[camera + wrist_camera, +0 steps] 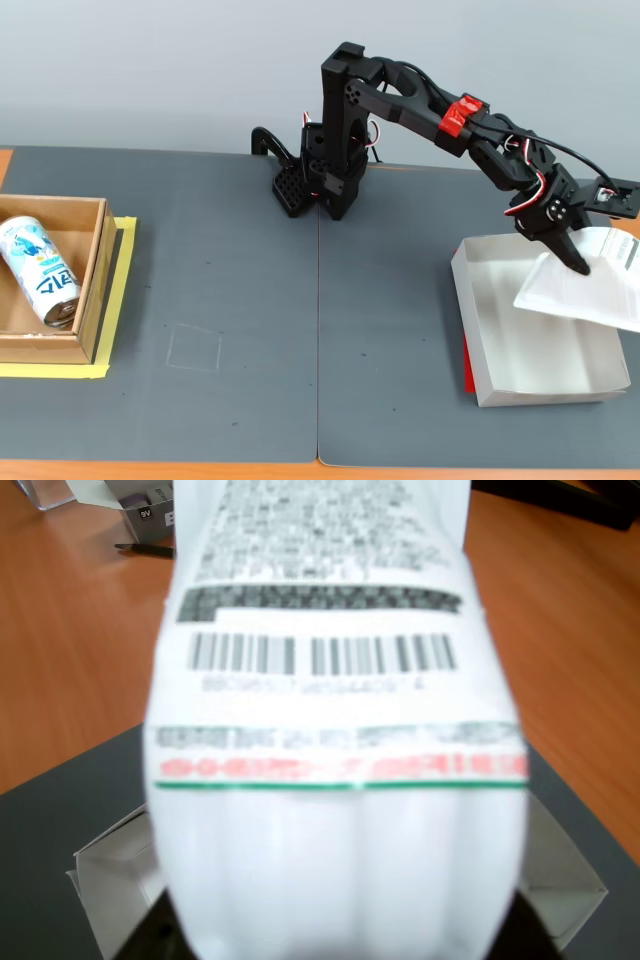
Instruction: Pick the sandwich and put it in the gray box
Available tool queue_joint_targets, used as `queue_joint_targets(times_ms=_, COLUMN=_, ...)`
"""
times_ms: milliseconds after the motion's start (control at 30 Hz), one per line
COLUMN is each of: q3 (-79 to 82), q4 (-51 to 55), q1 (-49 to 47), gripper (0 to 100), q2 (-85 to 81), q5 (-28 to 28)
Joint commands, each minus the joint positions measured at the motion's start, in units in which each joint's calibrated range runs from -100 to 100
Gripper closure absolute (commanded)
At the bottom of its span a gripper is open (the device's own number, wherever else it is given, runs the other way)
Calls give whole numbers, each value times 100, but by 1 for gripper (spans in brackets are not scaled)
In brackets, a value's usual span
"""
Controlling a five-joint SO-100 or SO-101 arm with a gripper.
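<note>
Fixed view: you saw the claw (578,262) clamped on the sandwich (590,290).
Position: pack hung tilted over the gray box (520,350).

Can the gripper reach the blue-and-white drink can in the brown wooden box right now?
Probably not. The gripper is shut on the white plastic-wrapped sandwich over the pale gray cardboard box at the fixed view's right; the blue-and-white can lies in the brown wooden box at far left.
</note>
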Motion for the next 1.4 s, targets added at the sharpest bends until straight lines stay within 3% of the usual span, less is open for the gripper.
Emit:
queue_joint_targets(times_ms=0, q3=-231, q4=20, q1=57, gripper=73, q2=-61, q5=18)
queue_joint_targets(times_ms=667, q3=-241, q4=289, q1=311, gripper=71, q2=-146, q5=18)
queue_joint_targets(times_ms=933, q3=-114, q4=549, q1=721, gripper=98, q2=-570, q5=18)
queue_joint_targets(times_ms=1367, q3=1460, q4=558, q1=2034, gripper=98, q2=-2138, q5=18)
